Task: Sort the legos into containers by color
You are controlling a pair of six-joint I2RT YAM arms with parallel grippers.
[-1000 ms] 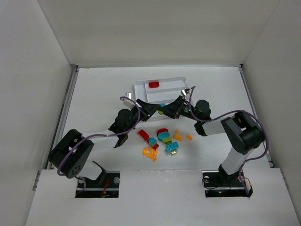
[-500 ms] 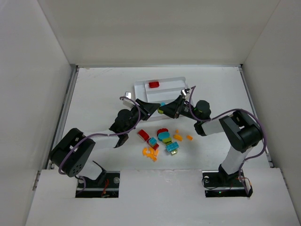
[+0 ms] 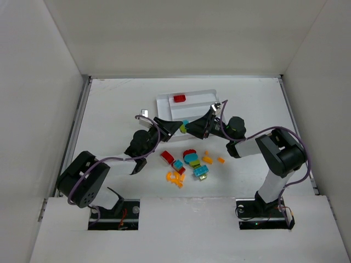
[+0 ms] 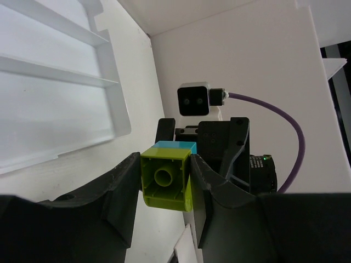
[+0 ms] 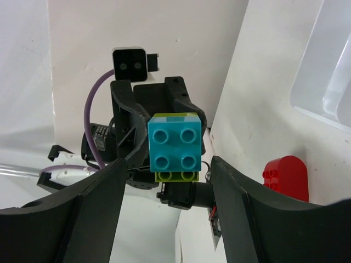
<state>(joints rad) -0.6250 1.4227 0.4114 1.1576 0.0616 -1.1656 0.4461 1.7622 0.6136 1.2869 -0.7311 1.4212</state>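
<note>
Both arms meet mid-frame in the top view, over the lower part of the white plastic tray (image 3: 198, 95). The left gripper (image 4: 165, 164) is clamped tight on a lime green plastic brick (image 4: 164, 187), one finger flat against each side, and there's a teal-blue plastic brick (image 4: 174, 146) stacked on the far end of it. The right gripper (image 5: 169, 163) faces it head on with its fingers spread wide either side of the teal one, gaps showing on both sides, so it isn't gripping anything. I can't really tell whether the stack sits between those tips or just past them. A small red rectangular brick (image 3: 179, 98) lies in the tray's top-left area. A loose pile of red, orange, teal and green bricks (image 3: 189, 163) sits on the white table (image 3: 115, 109), lower centre.
</note>
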